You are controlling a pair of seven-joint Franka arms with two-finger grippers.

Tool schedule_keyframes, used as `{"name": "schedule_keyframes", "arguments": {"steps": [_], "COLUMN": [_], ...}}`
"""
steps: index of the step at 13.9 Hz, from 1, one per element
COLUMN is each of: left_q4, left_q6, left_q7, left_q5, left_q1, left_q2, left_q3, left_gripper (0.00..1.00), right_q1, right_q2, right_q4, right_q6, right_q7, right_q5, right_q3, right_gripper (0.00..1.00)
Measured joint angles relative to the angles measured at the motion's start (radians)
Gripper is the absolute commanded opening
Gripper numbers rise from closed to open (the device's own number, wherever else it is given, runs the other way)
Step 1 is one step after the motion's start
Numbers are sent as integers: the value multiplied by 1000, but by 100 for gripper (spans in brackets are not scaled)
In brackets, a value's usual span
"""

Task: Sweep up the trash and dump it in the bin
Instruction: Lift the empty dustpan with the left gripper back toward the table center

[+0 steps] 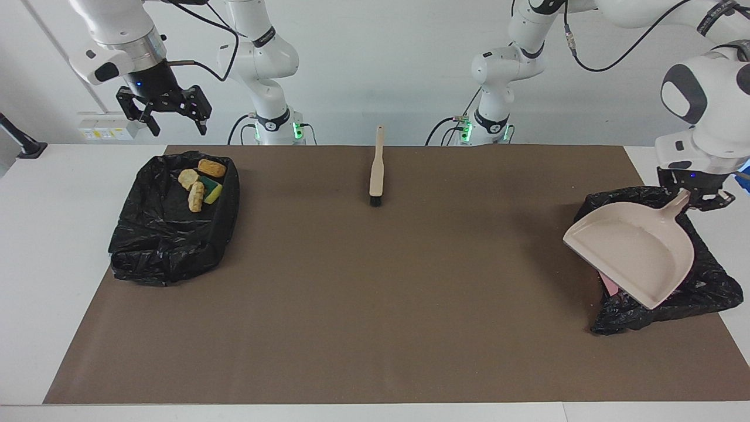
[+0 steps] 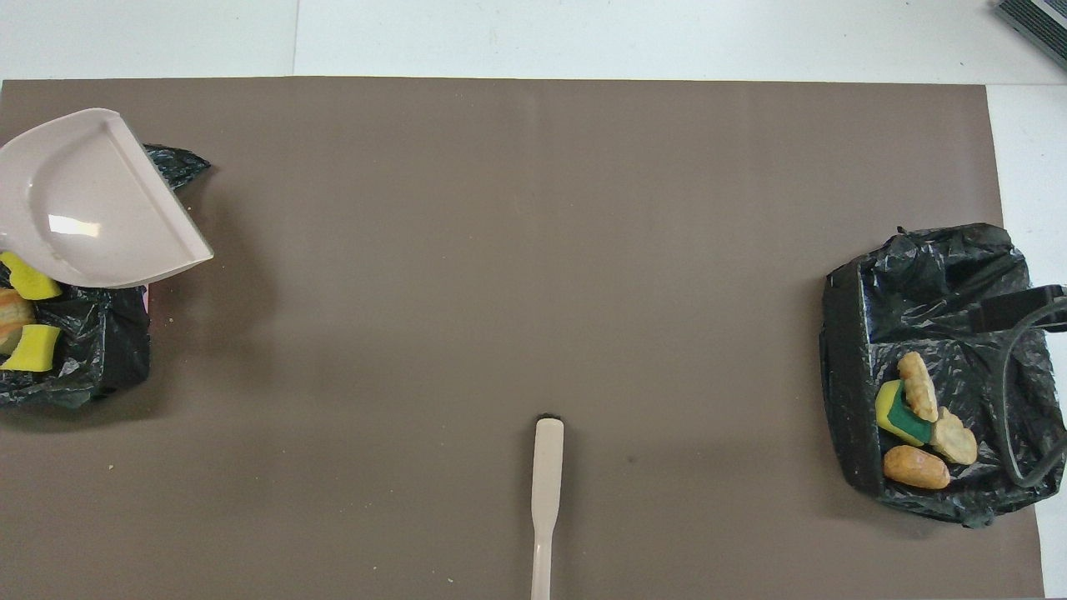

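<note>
My left gripper [image 1: 697, 196] is shut on the handle of the beige dustpan [image 1: 636, 249], which it holds tilted over the black-bagged bin [image 1: 703, 287] at the left arm's end. In the overhead view the pan [image 2: 92, 200] looks empty, and yellow sponge chunks [image 2: 29, 283] and a tan lump [image 2: 12, 308] lie in that bin [image 2: 83, 358]. More trash scraps [image 1: 202, 181] lie in a second black-bagged bin [image 1: 158, 246] at the right arm's end. My right gripper [image 1: 173, 120] is open and empty in the air over that bin.
A beige brush [image 1: 377, 170] with dark bristles lies on the brown mat [image 1: 375, 293] midway between the arms, handle toward the robots; it also shows in the overhead view [image 2: 546, 492]. A pink edge [image 1: 609, 287] shows under the dustpan. Tiny crumbs dot the mat.
</note>
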Motion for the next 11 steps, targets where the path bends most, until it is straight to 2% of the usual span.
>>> {"name": "schedule_keyframes", "arguments": {"steps": [3, 7, 11], "left_q4": [-70, -145, -159], "left_q6": [9, 92, 179], "left_q7": [-272, -639, -964], "left_q5": [-58, -139, -208], "left_q1": [-105, -272, -434], "left_q2": [0, 10, 47], "left_q3": [-4, -6, -7], "left_gripper": [0, 0, 0], "right_q1": [0, 0, 0], "right_q2": [0, 0, 0], "right_q4": [0, 0, 0], "right_q6": [0, 0, 0], "right_q7": [0, 0, 0], "right_q5": [0, 0, 0], "right_q3": [0, 0, 0], "right_gripper": [100, 100, 100]}}
